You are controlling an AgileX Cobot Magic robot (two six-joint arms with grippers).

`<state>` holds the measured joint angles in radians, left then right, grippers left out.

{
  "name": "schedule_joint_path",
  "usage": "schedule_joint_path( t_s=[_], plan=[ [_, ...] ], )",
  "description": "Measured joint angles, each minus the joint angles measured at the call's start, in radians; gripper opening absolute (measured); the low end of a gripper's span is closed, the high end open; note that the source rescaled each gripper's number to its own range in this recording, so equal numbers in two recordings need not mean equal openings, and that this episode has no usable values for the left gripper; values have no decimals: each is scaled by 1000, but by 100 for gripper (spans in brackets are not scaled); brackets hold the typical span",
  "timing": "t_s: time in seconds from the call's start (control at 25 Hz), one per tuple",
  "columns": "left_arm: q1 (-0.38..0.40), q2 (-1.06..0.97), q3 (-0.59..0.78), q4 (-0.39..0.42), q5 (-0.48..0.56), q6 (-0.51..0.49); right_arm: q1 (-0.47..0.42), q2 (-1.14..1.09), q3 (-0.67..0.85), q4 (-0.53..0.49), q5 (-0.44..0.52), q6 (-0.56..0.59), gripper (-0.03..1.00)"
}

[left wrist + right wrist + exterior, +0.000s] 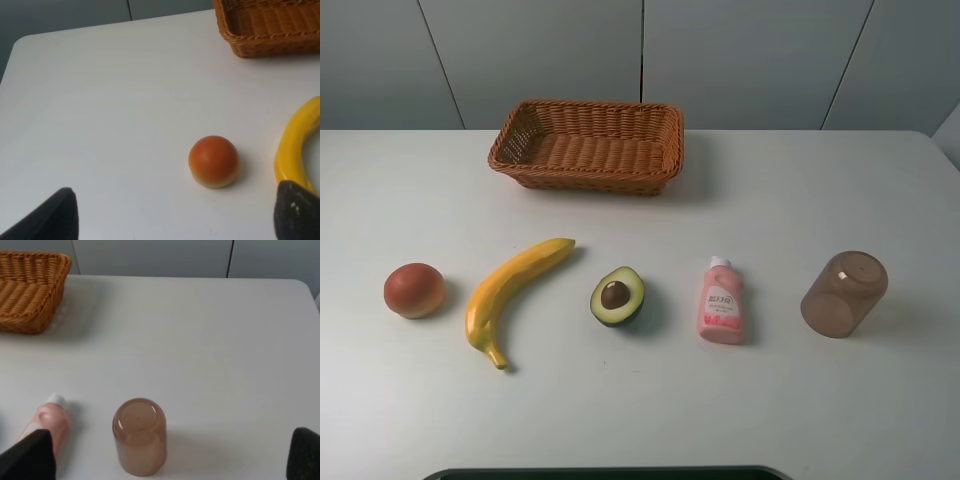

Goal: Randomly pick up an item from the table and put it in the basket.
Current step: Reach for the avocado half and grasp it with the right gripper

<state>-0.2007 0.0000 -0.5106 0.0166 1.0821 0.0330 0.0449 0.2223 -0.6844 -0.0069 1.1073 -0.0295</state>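
One basket (588, 145) and one avocado half (617, 295) lying pit-up, long axis running diagonal, narrow end pointing far-right. The left gripper (172, 220) and right gripper (165, 460) are both sitting spread wide, empty.

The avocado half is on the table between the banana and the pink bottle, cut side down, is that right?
Not quite: the avocado half lies cut side up, pit showing, as the exterior high view shows. It is on the table between the banana and the pink bottle.
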Motion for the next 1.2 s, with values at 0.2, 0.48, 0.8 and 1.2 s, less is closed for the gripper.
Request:
schedule_joint_path(
  t_s=[0.2, 0.48, 0.8, 1.2],
  plan=[
    [0, 0, 0, 0, 0, 0, 0, 305, -215, 42, -2, -68, 100],
    [0, 0, 0, 0, 0, -2, 24, 667, -412, 151, -37, -150, 100],
    [0, 0, 0, 0, 0, -2, 350, 908, -426, 103, -214, -42, 100],
    [0, 0, 0, 0, 0, -2, 679, 1195, -426, 26, -344, 227, 100]
  ],
)
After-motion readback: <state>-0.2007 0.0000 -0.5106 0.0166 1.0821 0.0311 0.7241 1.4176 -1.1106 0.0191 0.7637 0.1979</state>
